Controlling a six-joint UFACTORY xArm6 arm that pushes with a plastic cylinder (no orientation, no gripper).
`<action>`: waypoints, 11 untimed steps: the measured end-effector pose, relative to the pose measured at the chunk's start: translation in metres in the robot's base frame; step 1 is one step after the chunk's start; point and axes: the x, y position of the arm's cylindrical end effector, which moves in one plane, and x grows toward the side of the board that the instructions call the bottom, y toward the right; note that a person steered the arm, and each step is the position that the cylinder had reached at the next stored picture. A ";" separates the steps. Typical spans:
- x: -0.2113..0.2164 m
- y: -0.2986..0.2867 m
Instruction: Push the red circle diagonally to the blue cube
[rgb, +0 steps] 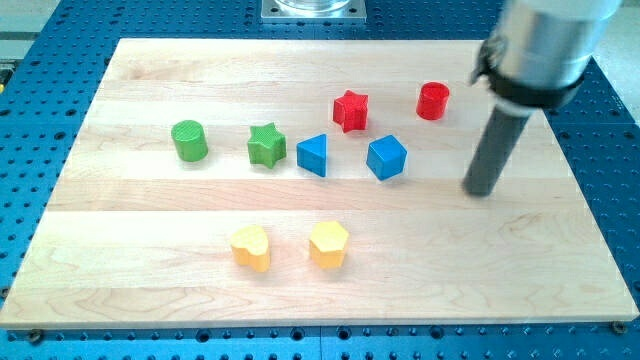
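Red circle (433, 101) sits near the tabletop (150, 250) top edge, up-right of blue cube (386, 157). No pincer; your tip (481, 191) rests lower right. Risk: off-centre contact deflects it toward red star (350, 110).

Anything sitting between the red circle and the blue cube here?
No. In the camera view, only bare board separates the red circle from the blue cube. The red star sits off that line, and my tip is to the cube's right.
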 end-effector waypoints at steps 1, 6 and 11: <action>-0.098 0.030; -0.036 0.049; -0.110 0.045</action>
